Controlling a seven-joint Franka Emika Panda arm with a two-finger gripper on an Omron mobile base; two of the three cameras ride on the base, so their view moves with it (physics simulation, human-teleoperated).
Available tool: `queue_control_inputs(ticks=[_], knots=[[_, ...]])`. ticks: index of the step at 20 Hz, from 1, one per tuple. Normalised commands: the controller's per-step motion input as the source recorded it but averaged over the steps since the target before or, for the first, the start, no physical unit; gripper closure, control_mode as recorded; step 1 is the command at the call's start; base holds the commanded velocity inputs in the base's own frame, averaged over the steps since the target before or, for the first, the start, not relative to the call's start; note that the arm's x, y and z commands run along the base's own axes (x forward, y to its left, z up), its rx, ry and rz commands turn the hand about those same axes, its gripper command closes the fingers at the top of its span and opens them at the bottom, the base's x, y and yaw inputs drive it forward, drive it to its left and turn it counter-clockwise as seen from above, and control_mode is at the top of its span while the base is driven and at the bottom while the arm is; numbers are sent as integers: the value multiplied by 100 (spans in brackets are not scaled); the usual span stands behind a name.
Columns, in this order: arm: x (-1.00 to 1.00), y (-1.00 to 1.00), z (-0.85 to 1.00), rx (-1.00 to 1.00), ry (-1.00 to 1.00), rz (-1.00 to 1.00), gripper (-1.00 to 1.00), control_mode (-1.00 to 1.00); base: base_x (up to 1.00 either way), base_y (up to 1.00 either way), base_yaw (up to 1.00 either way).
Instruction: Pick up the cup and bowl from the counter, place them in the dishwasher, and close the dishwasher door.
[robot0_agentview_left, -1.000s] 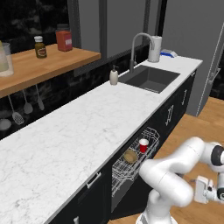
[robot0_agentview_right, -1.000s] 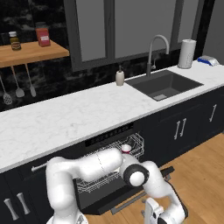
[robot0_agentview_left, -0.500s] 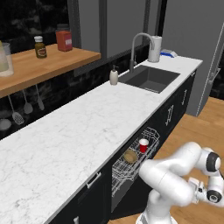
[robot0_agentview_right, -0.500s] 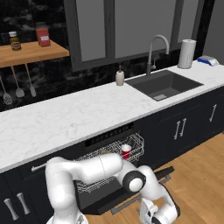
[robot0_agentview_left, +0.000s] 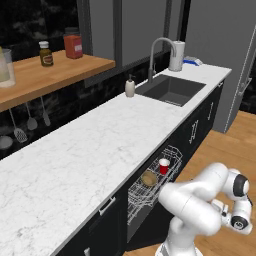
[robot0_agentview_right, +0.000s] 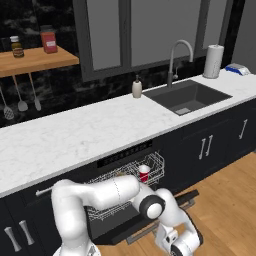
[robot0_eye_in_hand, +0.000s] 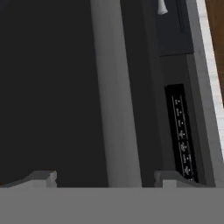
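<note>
Hand view looks straight down the flat black dishwasher door (robot0_eye_in_hand: 52, 87), whose long silver bar handle (robot0_eye_in_hand: 114, 96) runs from twelve to six o'clock and passes between the two small grey fingertips of the gripper (robot0_eye_in_hand: 105, 178); the jaws stand apart on either side of the bar, not pressed to it as far as I can see. From the left base view I count one small red tumbler cup (robot0_agentview_left: 164, 166) and one shallow brown-tan wooden bowl (robot0_agentview_left: 149, 178), both sitting in the white wire rack (robot0_agentview_left: 150, 192) of the under-counter dishwasher (robot0_agentview_left: 145, 200), the bowl just beside the cup at about eight o'clock from it. One long white marble-patterned counter (robot0_agentview_left: 90, 155) runs above, with one sink (robot0_agentview_left: 170, 90) and one curved tap (robot0_agentview_left: 159, 55) towards one o'clock, and one wooden wall shelf (robot0_agentview_left: 50, 75) at ten o'clock. The right base view shows the cup (robot0_agentview_right: 144, 173) in the rack (robot0_agentview_right: 125, 187) and, below the white arm, the door (robot0_agentview_right: 150, 220) hanging partly lowered with its handle (robot0_agentview_right: 165, 220), which the left base view hides behind the arm; the bowl I cannot pick out there. Compared with a second ago the wrist has shifted only a little in the left base view, while cup and bowl lie as they did.
</note>
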Motion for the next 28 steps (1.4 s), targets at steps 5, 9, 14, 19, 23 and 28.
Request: queue_control_inputs(ticks=[5,9,14,19,23,28], knots=[[74,59,35,5,-5,0,-100,-100,0,0,0],[91,84,48,6,-3,0,-100,-100,0,0,0],[95,99,59,5,-3,0,-100,-100,0,0,0],[100,100,54,2,0,0,-100,-100,0,0,0],[100,100,38,0,0,-2,-100,-100,0,0,0],[100,99,20,0,0,-3,-100,-100,0,0,0]])
